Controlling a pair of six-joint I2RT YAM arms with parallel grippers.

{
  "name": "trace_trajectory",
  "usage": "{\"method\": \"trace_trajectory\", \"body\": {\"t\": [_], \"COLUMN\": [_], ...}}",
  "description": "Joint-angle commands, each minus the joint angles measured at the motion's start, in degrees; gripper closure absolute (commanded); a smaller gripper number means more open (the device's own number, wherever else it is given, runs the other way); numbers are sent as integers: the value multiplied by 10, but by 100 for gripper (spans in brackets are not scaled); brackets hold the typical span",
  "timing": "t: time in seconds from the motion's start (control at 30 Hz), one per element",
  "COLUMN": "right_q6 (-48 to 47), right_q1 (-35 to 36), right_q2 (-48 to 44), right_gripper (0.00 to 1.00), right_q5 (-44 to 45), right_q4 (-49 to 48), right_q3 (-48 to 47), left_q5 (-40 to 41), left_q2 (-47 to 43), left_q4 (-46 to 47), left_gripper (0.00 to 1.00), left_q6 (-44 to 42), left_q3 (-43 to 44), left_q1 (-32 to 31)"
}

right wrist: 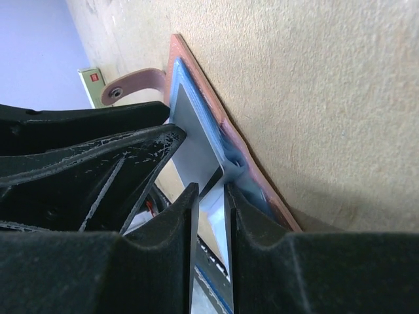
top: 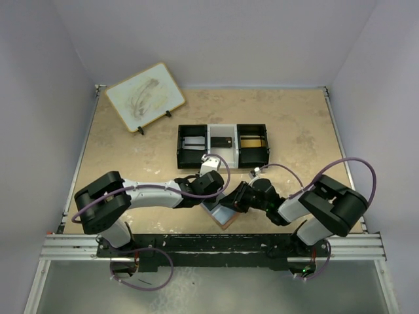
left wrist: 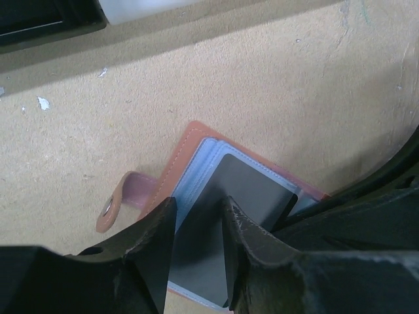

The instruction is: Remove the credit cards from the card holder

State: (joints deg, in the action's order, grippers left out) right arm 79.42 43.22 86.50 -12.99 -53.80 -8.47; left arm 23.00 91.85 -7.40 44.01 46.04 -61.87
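The reddish-brown card holder lies open near the table's front edge, between both arms. In the left wrist view its brown rim frames grey-blue slots, and a snap strap sticks out to the left. A dark credit card rests on the slots, partly drawn out. My left gripper hovers right over that card, jaws apart, the card wider than their gap. My right gripper is nearly shut on the holder's blue slot edge. From there the card looks tilted up off the holder.
A black-white-black three-compartment tray stands just behind the arms, with small items inside. A white board with a wooden rim leans at the back left. The metal rail runs along the front edge.
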Motion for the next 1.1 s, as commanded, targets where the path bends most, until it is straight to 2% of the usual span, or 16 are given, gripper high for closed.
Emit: {"method": "trace_trajectory", "body": {"t": [0.0,0.13,0.37,0.43,0.7,0.9,1.07], "right_q6": [-8,11,31,34,31,11,18], "right_q1": [-3,-3,-3,-4,-4,-4,-4], "right_q2": [39,75,118,122,72,39,-2], "right_gripper": [75,84,100,100,100,100,100], "right_q5": [-11,-24,-33,-34,-34,-54,-35], "right_q4": [-33,-92,-179,-196,-151,-81,-45], "right_q3": [-17,-8,7,12,42,39,54], "left_q5": [-3,-8,-7,-5,9,6,6], "left_q2": [13,-2,-25,-24,-19,-6,-6], "left_q4": [11,11,12,11,3,9,10], "left_gripper": [71,77,79,79,80,81,82], "left_q6": [14,25,37,38,40,38,40], "left_q3": [-13,-31,-57,-58,-55,-56,-60], "left_q1": [4,3,3,4,3,3,4]}}
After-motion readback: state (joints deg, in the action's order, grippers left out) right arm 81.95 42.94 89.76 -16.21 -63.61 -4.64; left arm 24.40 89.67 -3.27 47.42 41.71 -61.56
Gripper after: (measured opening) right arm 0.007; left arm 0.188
